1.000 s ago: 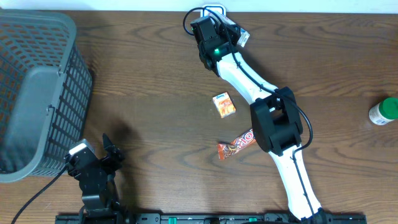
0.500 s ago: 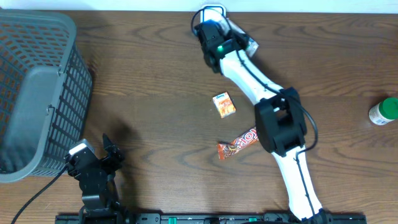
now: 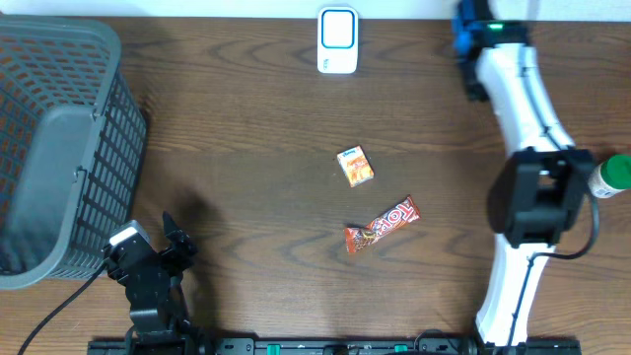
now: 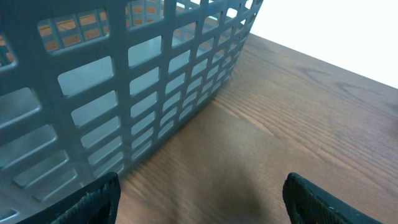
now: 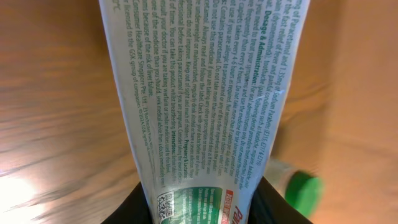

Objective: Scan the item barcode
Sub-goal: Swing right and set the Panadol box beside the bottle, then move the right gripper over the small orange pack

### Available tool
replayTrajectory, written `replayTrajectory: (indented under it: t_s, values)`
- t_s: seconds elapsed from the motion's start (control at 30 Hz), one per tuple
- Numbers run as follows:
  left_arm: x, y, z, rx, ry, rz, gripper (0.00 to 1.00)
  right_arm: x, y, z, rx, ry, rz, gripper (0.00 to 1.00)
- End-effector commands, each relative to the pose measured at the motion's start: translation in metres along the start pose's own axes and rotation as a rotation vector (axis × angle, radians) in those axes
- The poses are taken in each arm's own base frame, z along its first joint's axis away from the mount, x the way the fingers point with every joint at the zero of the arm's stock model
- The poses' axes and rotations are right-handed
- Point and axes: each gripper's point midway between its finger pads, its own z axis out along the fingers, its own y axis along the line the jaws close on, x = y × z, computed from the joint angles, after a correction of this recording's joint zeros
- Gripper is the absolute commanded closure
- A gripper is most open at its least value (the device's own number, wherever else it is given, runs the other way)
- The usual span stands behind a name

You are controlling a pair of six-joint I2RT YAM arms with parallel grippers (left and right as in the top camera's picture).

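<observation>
Tube of white plastic [image 5: 199,112], printed with fine dark text and a green band with a small square code, is seen closest in the right wrist view. It is clamped between the dark fingers of the right gripper [image 5: 204,202], whose jaws are narrowed onto its sides. Beyond the tube, the brown wooden table [image 5: 56,93] and a white bottle with a green cap [image 5: 298,190] are seen, blurred.

At the near edge of the table, the left gripper [image 4: 202,199] is held with jaws wide and nothing between them, just beside a grey plastic lattice basket [image 4: 124,93]. Further in, an orange-red candy bar wrapper [image 3: 383,225] and a small orange box [image 3: 355,166] are laid near each other. At the far edge, a white scanner with a pale face [image 3: 337,39] is set, with the right gripper and its tube well apart to the right.
</observation>
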Motion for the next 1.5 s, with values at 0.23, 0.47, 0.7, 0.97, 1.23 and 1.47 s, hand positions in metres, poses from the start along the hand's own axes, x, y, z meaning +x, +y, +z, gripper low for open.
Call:
replayTrajectory:
  t_s: [0.23,0.47,0.7,0.97,1.23,1.47]
  values:
    - [0.002,0.003,0.001,-0.017,0.001,-0.004,0.16,0.092,-0.05,0.109,-0.177,0.281,0.355,0.91]
    - [0.002,0.003,0.001,-0.017,0.001,-0.004,0.16,0.135,-0.051,0.145,-0.275,0.37,0.48,0.92]
    - [0.002,0.003,0.001,-0.017,0.001,-0.004,0.16,0.103,-0.053,0.113,-0.391,0.286,0.521,0.01]
    - [0.002,0.003,0.001,-0.017,0.001,-0.004,0.16,0.048,-0.042,0.013,-0.545,0.135,0.54,0.01]
    - [0.002,0.003,0.001,-0.017,0.001,-0.004,0.16,0.04,0.073,-0.113,-0.983,0.268,0.56,0.01]
    - [0.002,0.003,0.001,-0.017,0.001,-0.004,0.16,0.092,0.144,-0.168,-0.819,0.74,0.868,0.01]
